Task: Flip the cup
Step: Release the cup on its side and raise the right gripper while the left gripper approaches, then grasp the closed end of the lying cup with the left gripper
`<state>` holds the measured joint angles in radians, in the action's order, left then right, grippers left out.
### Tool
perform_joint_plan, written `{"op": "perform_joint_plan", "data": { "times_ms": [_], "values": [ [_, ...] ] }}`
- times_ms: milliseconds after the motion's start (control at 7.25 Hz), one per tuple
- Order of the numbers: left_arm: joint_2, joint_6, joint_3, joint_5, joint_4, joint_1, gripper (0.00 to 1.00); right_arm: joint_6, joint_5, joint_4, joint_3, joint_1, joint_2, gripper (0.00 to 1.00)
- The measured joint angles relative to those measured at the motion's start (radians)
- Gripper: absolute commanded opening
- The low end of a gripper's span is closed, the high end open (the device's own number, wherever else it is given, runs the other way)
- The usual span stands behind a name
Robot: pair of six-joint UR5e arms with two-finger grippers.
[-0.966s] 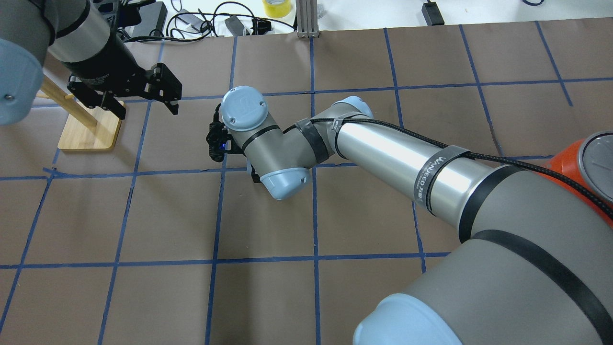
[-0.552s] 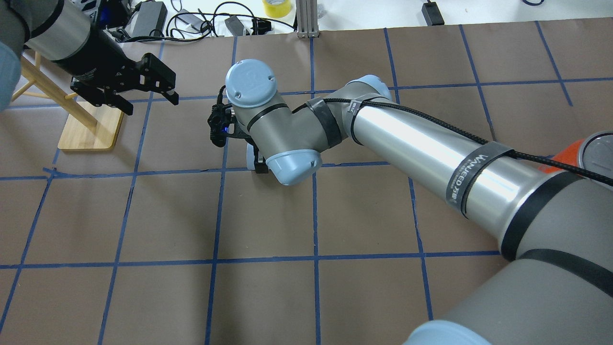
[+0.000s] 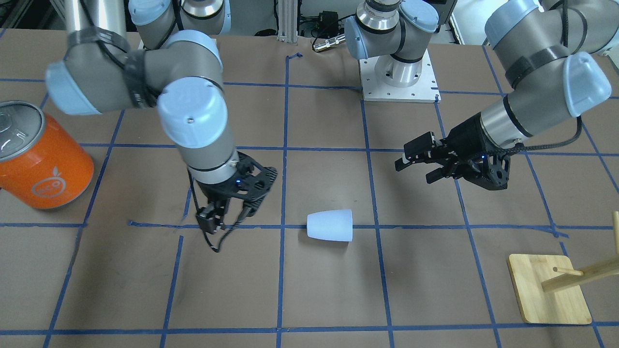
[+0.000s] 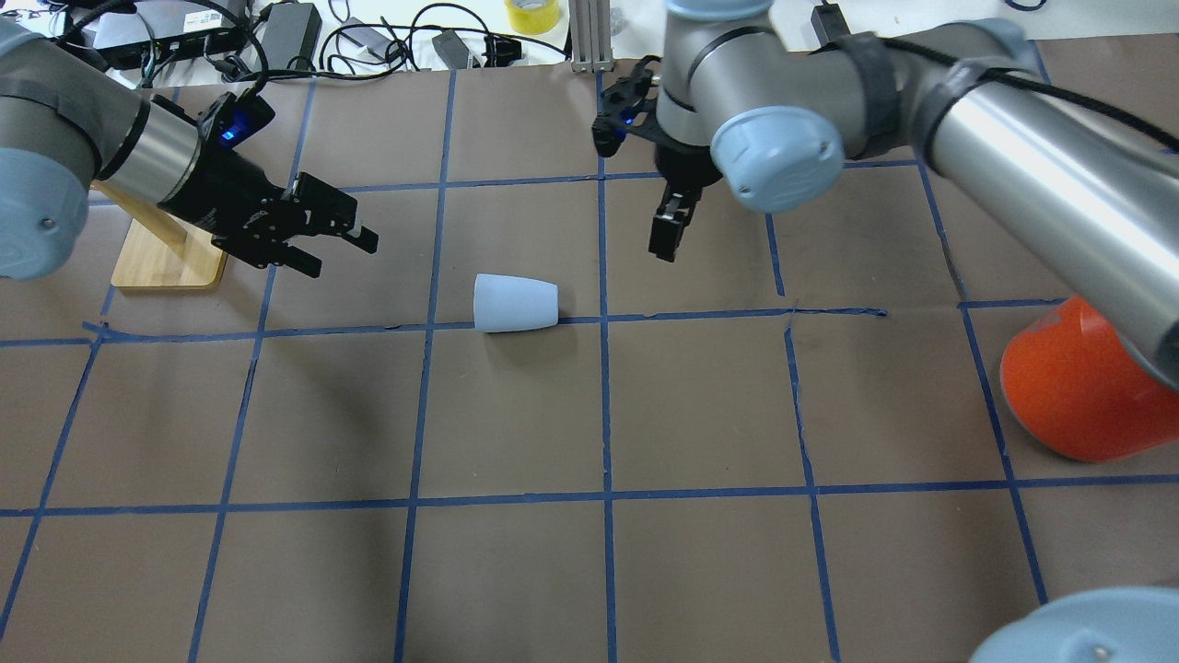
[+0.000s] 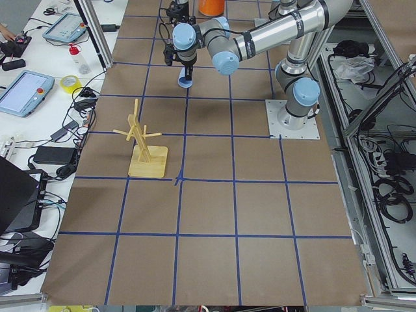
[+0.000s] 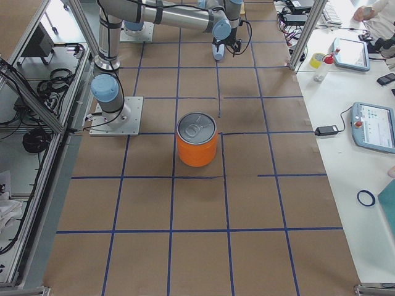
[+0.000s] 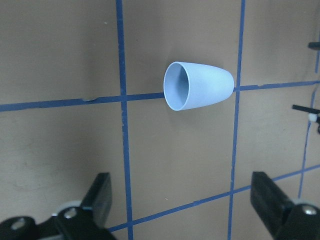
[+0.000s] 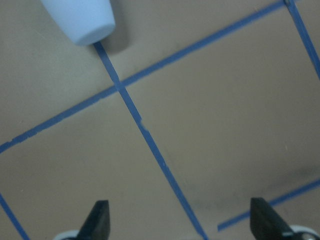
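You see the cup (image 3: 330, 225) lying on its side mid-way across the table (image 3: 338, 299), between the right pincer (image 3: 225, 217) and the left pincer (image 3: 415, 171), touching neither.

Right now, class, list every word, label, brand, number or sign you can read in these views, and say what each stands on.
No text reads clearly in any view.
Orange canister: a white round fruit emblem on its side, no legible words.
Tablet screens on the side bench: too small to read.
Cup: plain, no marking.
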<state>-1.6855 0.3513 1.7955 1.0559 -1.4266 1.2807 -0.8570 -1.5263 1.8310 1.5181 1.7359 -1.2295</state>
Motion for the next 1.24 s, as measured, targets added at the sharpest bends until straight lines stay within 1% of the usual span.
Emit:
{"op": "perform_joint_plan", "data": {
  "times_ms": [138, 276, 414, 690, 828, 1103, 1241],
  "values": [
    [-0.029, 0.004, 0.024, -0.015, 0.024, 0.000, 1.00, 0.113, 0.002, -0.087, 0.002, -0.064, -0.037, 1.00],
    [-0.062, 0.009, 0.042, -0.021, 0.037, 0.000, 1.00, 0.227, 0.001, -0.157, 0.003, -0.100, -0.072, 1.00],
    [-0.097, 0.014, 0.050, -0.044, 0.045, 0.000, 1.00, 0.333, -0.004, -0.196, 0.004, -0.117, -0.101, 1.00],
    [-0.172, 0.029, 0.056, -0.199, 0.052, 0.001, 1.00, 0.541, -0.037, -0.214, 0.007, -0.158, -0.107, 1.00],
    [-0.210, 0.035, 0.055, -0.256, 0.070, 0.001, 1.00, 0.585, -0.045, -0.219, 0.009, -0.197, -0.098, 1.00],
    [-0.295, 0.051, 0.052, -0.365, 0.138, 0.009, 1.00, 0.600, -0.046, -0.226, 0.020, -0.315, -0.087, 1.00],
    [-0.331, 0.057, 0.051, -0.402, 0.163, 0.022, 1.00, 0.602, -0.048, -0.221, 0.027, -0.353, -0.084, 1.00]
  ]
}}
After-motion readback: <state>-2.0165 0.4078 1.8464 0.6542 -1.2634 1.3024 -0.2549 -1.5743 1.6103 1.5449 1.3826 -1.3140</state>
